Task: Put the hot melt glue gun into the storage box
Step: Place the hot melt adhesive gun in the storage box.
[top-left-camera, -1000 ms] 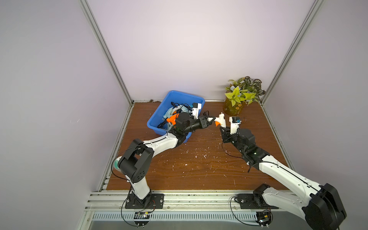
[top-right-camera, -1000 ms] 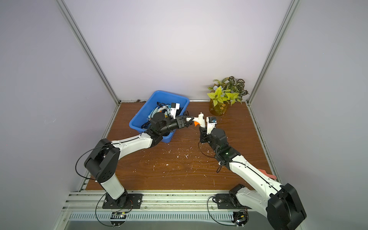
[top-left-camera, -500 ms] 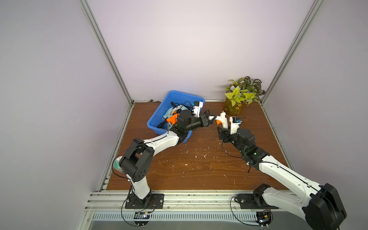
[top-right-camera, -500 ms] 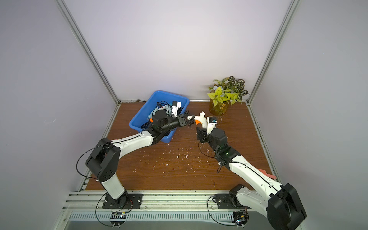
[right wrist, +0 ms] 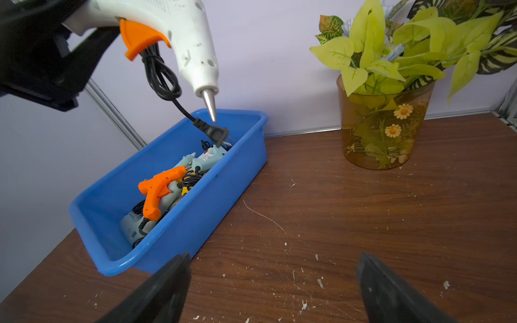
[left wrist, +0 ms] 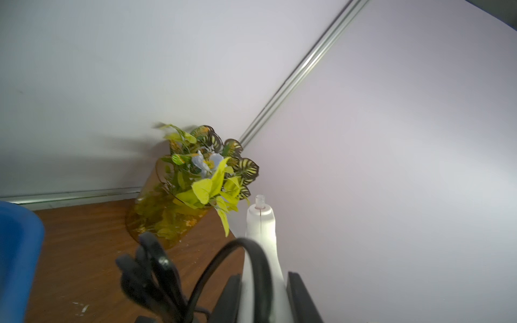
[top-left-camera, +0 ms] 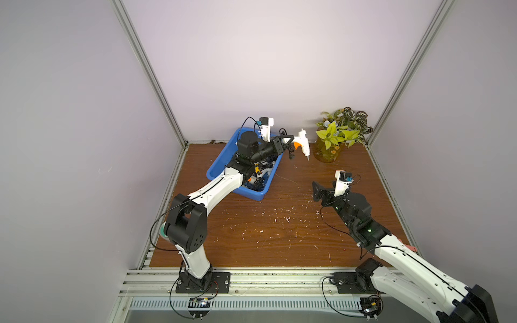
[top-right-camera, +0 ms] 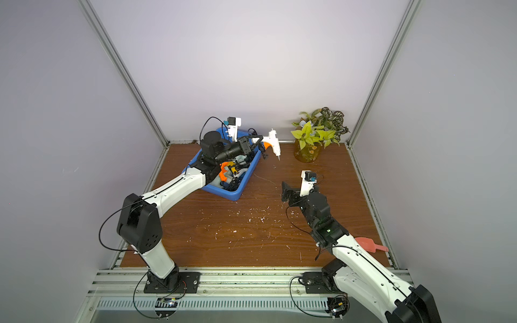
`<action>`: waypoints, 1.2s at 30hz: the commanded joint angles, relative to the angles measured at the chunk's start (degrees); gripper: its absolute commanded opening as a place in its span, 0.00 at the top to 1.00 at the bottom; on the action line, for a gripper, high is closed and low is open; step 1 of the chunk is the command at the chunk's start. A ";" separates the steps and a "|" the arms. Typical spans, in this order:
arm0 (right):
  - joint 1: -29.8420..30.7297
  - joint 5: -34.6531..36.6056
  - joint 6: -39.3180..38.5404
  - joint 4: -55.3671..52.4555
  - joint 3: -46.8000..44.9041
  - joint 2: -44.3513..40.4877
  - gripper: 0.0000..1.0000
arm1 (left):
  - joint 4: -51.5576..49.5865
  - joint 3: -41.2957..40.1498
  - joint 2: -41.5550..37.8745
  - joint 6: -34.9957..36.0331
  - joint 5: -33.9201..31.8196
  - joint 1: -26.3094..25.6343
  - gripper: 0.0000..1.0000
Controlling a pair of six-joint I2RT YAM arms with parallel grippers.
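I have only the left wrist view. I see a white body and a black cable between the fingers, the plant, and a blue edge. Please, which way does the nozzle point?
Observer: Downward. The left gripper holds the white glue gun by its handle, and the metal nozzle points down.
Operator: Is the storage box empty?
Observer: No. The storage box holds an orange glue gun and pale blue glue guns with their cables.
Operator: And where is the right gripper?
Observer: The right gripper is open and empty, above the table, apart from the box.
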 commanded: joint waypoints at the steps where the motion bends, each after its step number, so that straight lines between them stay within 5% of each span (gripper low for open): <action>1: 0.18 1.90 -0.46 1.41 0.06 -0.48 0.00 | -2.57 2.28 0.16 3.85 -3.14 2.48 1.00; 19: 0.19 1.02 0.17 3.09 -0.88 1.39 0.00 | -11.89 7.51 8.54 9.96 -13.26 12.47 1.00; 36: 0.19 -0.45 0.64 5.00 -0.49 4.19 0.01 | -11.88 8.31 12.78 8.15 -8.99 19.44 1.00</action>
